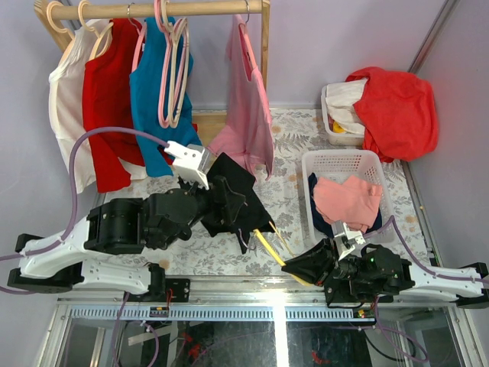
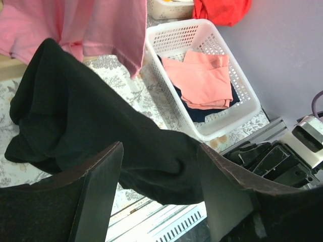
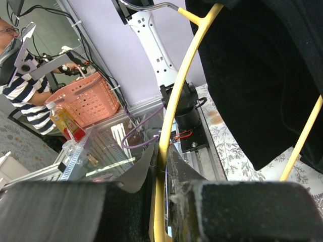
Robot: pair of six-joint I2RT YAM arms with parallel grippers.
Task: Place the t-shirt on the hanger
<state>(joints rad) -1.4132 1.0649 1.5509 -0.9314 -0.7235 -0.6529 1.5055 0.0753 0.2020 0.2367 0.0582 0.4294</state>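
Observation:
The black t-shirt [image 1: 233, 191] hangs bunched above the table's middle; it also shows in the left wrist view [image 2: 75, 111] and the right wrist view [image 3: 257, 65]. My left gripper [image 1: 218, 200] is open, its jaws wide apart [image 2: 159, 151], with a fold of the shirt lying between the fingertips. My right gripper [image 1: 294, 265] is shut on the yellow hanger [image 1: 269, 246], pinching one arm of it [image 3: 162, 154]. The hanger [image 3: 176, 96] runs up into the shirt, and its other arm comes out below the cloth. The metal hook shows at the top.
A white basket [image 1: 336, 160] with pink cloth [image 1: 348, 200] stands right of the shirt. A wooden rack at the back holds a pink shirt [image 1: 248, 115], a teal shirt [image 1: 157, 99], pink hangers [image 1: 174, 69] and other clothes. Red cloth [image 1: 393, 111] covers a bin at the back right.

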